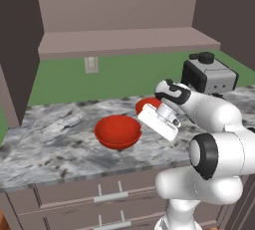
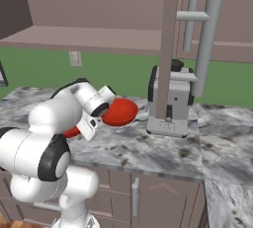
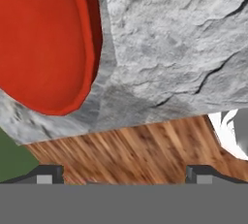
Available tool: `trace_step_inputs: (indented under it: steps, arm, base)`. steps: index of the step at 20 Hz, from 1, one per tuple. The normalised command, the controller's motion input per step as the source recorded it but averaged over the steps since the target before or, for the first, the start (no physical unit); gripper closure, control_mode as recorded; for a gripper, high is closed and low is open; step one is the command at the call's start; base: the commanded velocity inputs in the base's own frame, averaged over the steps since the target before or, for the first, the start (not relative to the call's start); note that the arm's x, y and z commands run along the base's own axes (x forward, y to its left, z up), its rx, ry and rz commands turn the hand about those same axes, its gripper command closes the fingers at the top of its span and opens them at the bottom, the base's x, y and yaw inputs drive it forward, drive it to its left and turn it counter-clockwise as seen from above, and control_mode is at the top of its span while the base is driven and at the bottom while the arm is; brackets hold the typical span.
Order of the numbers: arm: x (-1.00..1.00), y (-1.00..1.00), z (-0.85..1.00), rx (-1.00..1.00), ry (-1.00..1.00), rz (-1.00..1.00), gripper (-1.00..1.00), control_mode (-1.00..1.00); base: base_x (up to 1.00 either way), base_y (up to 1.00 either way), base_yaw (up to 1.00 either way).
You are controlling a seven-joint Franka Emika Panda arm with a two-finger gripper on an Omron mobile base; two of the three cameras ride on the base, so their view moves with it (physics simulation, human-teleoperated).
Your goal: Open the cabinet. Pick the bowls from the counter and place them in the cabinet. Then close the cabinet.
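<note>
Where the left base view is read from its left edge, the cabinet stands open above the marbled surface, its inner shelf bare. On the surface a red bowl sits upright, well clear of the front edge. Just right of it the white hand hangs over the surface — behind it the second bowl shows in part. Further right stands a grey coffee machine.

From the right base view, one open cabinet door with its grey bar handle hangs edge-on before the machine.

Seen from the hand view, the fingers stand wide apart, gripping nothing — a bowl rim lies at upper left.
</note>
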Motion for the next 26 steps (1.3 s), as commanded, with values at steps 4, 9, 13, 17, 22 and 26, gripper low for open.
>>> trace_step_inputs:
  steps: [4,9,13,17,22,26]
  arm:
    - [0.23,0.0,-0.22,-0.19,-0.05,-0.12,-1.0,-1.0]
    - [0.16,0.0,-0.22,-0.19,-0.05,-0.12,-1.0,-1.0]
    - [0.32,0.04,-0.24,-0.14,-0.01,-0.1,-1.0,-1.0]
    - [0.51,0.03,-0.29,-0.08,0.0,-0.05,-1.0,-1.0]
    - [0.49,0.06,-0.17,-0.04,0.0,-0.02,-1.0,-1.0]
    - [0.49,0.2,-0.14,-0.02,0.0,-0.01,-1.0,-1.0]
  base:
    - [0.0,0.0,0.0]
    - [0.0,0.0,0.0]
    - [0.0,0.0,0.0]
    - [0.0,0.0,0.0]
    - [0.0,0.0,0.0]
    - [0.0,0.0,0.0]
